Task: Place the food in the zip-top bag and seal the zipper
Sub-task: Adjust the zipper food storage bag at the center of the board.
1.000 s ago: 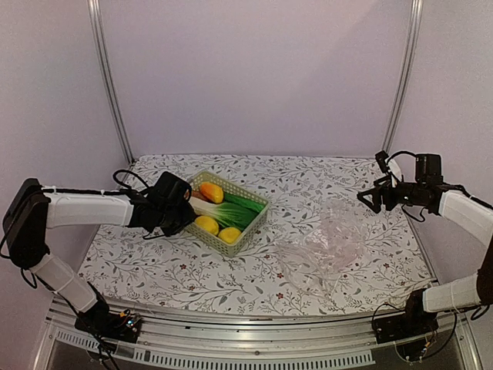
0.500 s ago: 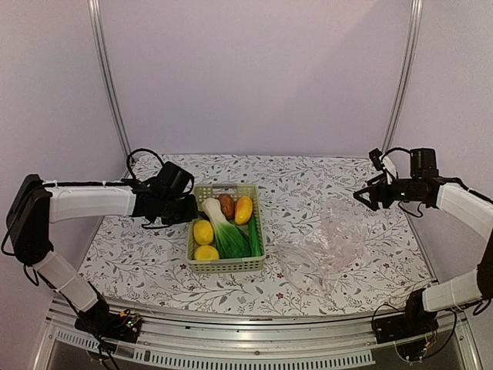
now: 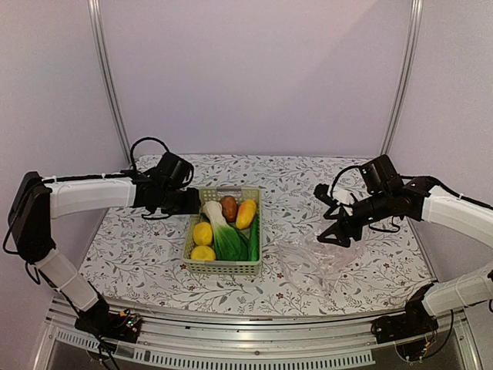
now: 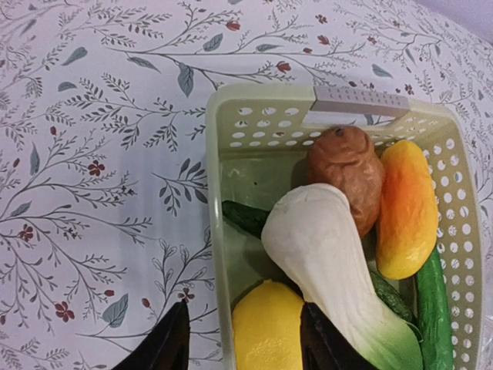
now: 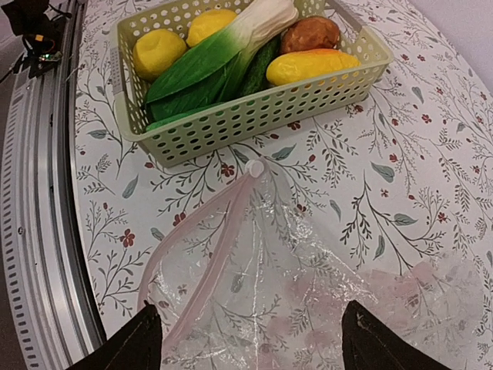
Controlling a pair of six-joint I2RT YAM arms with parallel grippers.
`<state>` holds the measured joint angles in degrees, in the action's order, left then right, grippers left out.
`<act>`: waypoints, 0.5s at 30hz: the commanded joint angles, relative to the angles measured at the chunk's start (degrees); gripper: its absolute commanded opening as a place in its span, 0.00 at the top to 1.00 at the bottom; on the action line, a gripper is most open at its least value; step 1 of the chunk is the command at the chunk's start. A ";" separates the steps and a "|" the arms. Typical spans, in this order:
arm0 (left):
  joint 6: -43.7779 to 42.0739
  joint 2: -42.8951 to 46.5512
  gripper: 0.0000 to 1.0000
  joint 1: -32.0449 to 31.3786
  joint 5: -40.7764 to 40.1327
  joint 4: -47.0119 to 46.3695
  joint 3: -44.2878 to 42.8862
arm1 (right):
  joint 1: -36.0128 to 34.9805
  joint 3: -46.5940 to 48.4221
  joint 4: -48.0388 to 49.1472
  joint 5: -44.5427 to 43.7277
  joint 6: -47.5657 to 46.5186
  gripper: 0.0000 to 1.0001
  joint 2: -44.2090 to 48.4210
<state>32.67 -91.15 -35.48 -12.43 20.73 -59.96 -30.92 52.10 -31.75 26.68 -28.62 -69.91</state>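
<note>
The food lies in a pale green basket [image 3: 223, 267]: two yellow lemons [image 4: 269, 331], a brown piece [image 4: 347, 166], an orange-yellow fruit [image 4: 407, 208], a bok choy [image 4: 323, 247] and a cucumber [image 4: 435, 308]. My left gripper [image 4: 246, 348] is open at the basket's far-left corner. One finger is outside the wall and one inside, with a lemon between them. The zip-top bag [image 3: 323, 260] lies flat to the right of the basket. Its zipper [image 5: 219, 235] is a pinkish strip with a white slider [image 5: 254, 167] near the basket. My right gripper [image 5: 266, 347] hangs open over the bag.
The flower-patterned table [image 3: 139, 262] ends at a metal rail [image 5: 38, 231] on the near side. Purple walls and two upright posts [image 3: 108, 85] close off the back. The basket's grey handle tab [image 4: 360, 102] is on its far wall.
The basket was turned and dragged toward the near side until square with the table, and my left gripper then opened off its wall. My right arm swung left and down over the bag.
</note>
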 commanded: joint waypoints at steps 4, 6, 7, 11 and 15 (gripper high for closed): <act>-0.23 6.72 0.41 -0.26 -3.99 2.68 -1.16 | -10.56 -2.62 -4.62 -12.81 -1.26 0.21 -0.60; 0.07 8.53 0.40 -0.78 -4.92 2.91 -1.16 | -11.76 -2.79 -4.32 -14.75 -0.88 0.21 -2.19; 0.19 9.48 0.40 -1.11 -5.08 2.91 -1.17 | -12.26 -2.79 -4.24 -15.42 -0.77 0.21 -2.94; 0.17 12.48 0.37 -2.71 -6.22 2.74 -1.29 | -14.11 -2.63 -3.58 -16.44 0.11 0.19 -5.01; 0.57 14.63 0.37 -3.67 -6.98 2.84 -1.48 | -15.75 -2.03 -3.37 -18.31 0.95 0.17 -7.09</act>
<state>32.80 -78.46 -37.87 -17.52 22.26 -60.49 -44.84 50.11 -34.96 11.90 -29.06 -75.13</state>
